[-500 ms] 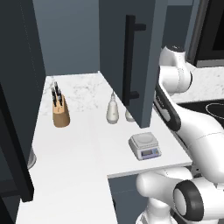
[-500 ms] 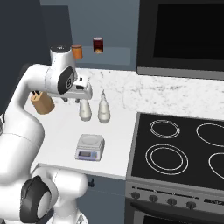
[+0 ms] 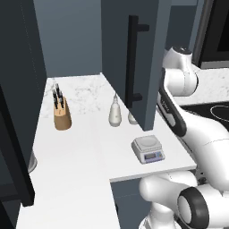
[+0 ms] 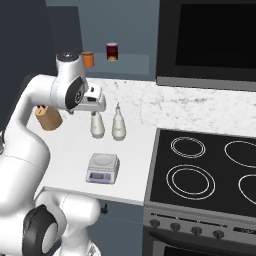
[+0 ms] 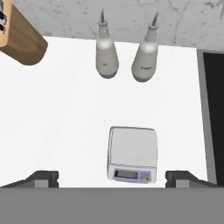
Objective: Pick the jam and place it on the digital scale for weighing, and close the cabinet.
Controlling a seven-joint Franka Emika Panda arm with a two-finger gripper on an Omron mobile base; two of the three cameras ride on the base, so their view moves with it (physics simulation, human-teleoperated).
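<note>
Jam sat on the shelf inside the open cabinet, an orange-brown jar with a darker lid, with a dark red jar just to its right, both well above the counter. Nothing had been picked yet, by the look of it: the digital scale lay bare on the white counter, its platform empty and its display panel facing the near edge. Two white teardrop bottles stood side by side beyond it against the marble backsplash, and a wooden knife block stood farther left. The cabinet door stood swung out over the counter, its black bar handle plain in the left base view, so closing was also left to do. The gripper hung above the scale looking down on it, fingertips spread wide with nothing between them. Judged from this, both parts of the task remained: reaching up to the shelf for the jar, then shutting the door.
</note>
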